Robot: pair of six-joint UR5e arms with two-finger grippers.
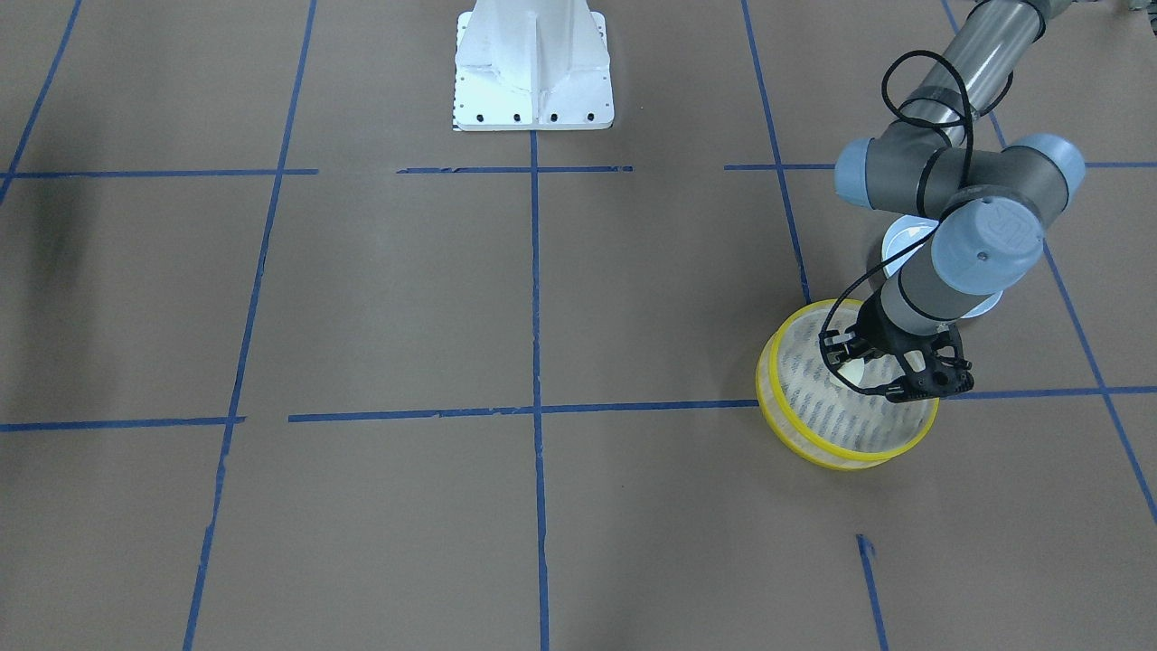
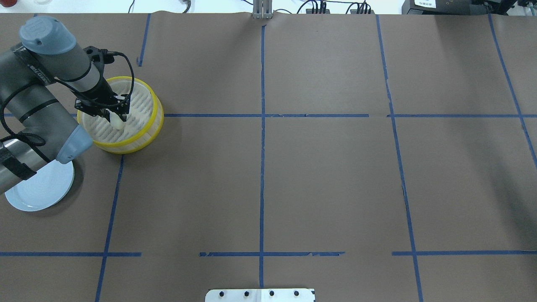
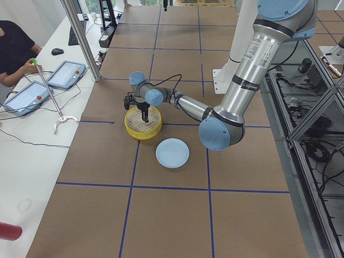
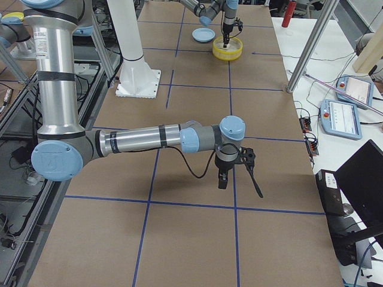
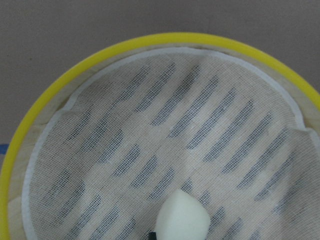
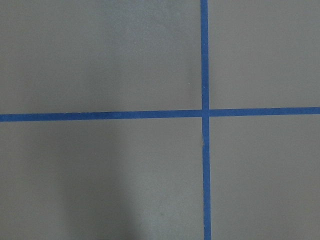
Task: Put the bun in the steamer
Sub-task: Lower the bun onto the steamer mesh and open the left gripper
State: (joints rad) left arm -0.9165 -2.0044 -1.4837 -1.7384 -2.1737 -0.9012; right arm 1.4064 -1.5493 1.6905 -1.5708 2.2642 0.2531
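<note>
The steamer (image 2: 142,140), a round basket with yellow rims and a pale slotted floor, stands at the table's left side, also in the front view (image 1: 795,434) and left wrist view (image 5: 165,39). My left gripper (image 2: 115,114) reaches down into it, opening to release the bun (image 2: 117,121), a small cream-white lump resting on the cloth-lined floor. The bun also shows in the left wrist view (image 5: 182,217). The front view shows the gripper (image 1: 881,375) inside the rim. My right gripper (image 4: 224,173) shows in the right side view and at the top edge of the left side view, low over bare table; I cannot tell its state.
The light blue plate (image 2: 40,193) lies bare beside the steamer, partly under my left arm, and also shows in the front view (image 1: 904,237). The white robot base (image 1: 533,72) stands at the table's middle edge. Blue tape lines cross the brown table.
</note>
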